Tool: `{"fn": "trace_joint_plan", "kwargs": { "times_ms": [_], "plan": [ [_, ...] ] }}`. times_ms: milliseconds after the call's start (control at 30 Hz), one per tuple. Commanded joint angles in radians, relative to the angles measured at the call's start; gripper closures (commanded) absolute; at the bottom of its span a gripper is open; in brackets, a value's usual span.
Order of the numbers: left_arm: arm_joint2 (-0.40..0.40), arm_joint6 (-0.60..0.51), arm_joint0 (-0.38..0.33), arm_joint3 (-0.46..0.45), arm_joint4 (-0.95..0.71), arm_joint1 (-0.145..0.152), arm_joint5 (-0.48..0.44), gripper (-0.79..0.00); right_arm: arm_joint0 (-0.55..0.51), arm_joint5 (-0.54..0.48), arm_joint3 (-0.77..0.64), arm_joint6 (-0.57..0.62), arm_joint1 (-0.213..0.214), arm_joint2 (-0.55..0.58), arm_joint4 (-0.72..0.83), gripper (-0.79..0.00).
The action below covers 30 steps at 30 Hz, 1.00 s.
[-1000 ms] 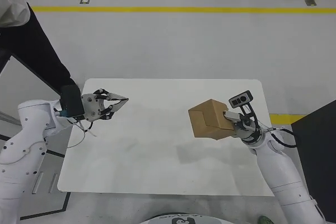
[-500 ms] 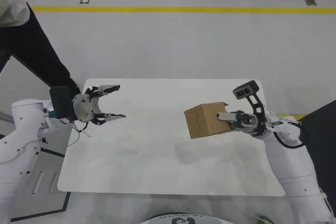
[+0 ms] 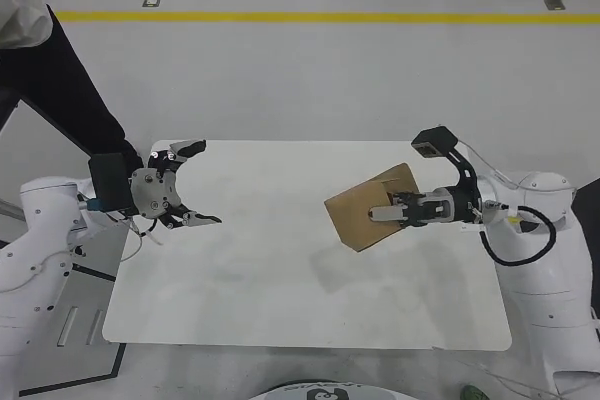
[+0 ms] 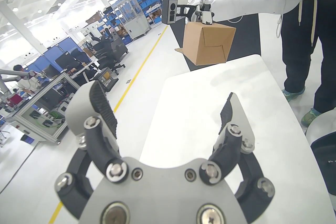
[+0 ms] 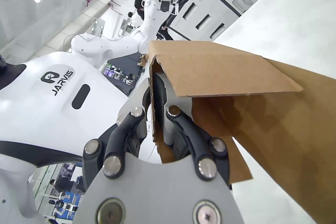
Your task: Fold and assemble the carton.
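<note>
A brown carton (image 3: 365,210) hangs tilted above the right half of the white table (image 3: 280,290). My right gripper (image 3: 380,213) is shut on one of its walls; in the right wrist view the cardboard edge (image 5: 155,93) sits pinched between the two pads, with a flap (image 5: 210,70) spread above. From the left wrist view the carton (image 4: 207,43) shows a closed face with a folded seam, held well off the table. My left gripper (image 3: 195,182) stands open near the table's left edge, far from the carton, its black pads (image 4: 101,107) wide apart and nothing between them.
A person in dark trousers (image 4: 302,33) stands by the table's left side, beside my left arm. A dark cabinet (image 3: 580,270) stands to the right of the table. The table's bare middle (image 3: 270,250) lies between the two arms.
My right arm has swung up and back while turning the carton, which now lies more tilted and flatter in the top view. The left gripper has opened from shut and drawn slightly toward the table's left edge.
</note>
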Motion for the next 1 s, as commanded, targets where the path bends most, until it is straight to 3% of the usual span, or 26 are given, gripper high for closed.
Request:
{"fn": "trace_joint_plan", "kwargs": {
  "times_ms": [0, 167, 367, 500, 867, 967],
  "plan": [
    [0.000, 0.000, 0.000, 0.000, 0.000, 0.000, 0.000, -0.785, 0.011, -0.019, -0.027, -0.025, 0.002, 0.005, -0.045, 0.000],
    [0.000, 0.000, 0.000, 0.000, 0.000, 0.000, 0.000, -0.785, 0.116, -0.035, -0.138, -0.003, 0.028, -0.050, -0.416, 0.000],
    [0.000, 0.000, 0.000, 0.000, 0.000, 0.000, 0.000, -0.785, 0.290, -0.068, -0.187, -0.036, 0.076, -0.339, -0.753, 0.000],
    [0.000, 0.000, 0.000, 0.000, 0.000, 0.000, 0.000, -0.785, 0.405, -0.134, -0.154, -0.101, 0.110, -0.535, -0.870, 0.000],
    [0.000, 0.000, 0.000, 0.000, 0.000, 0.000, 0.000, -0.785, 0.411, -0.142, -0.155, -0.110, 0.113, -0.550, -0.883, 0.000],
    [0.000, 0.000, 0.000, 0.000, 0.000, 0.000, 0.000, -0.785, 0.410, -0.187, -0.194, -0.155, 0.109, -0.611, -0.981, 0.000]
  ]
}}
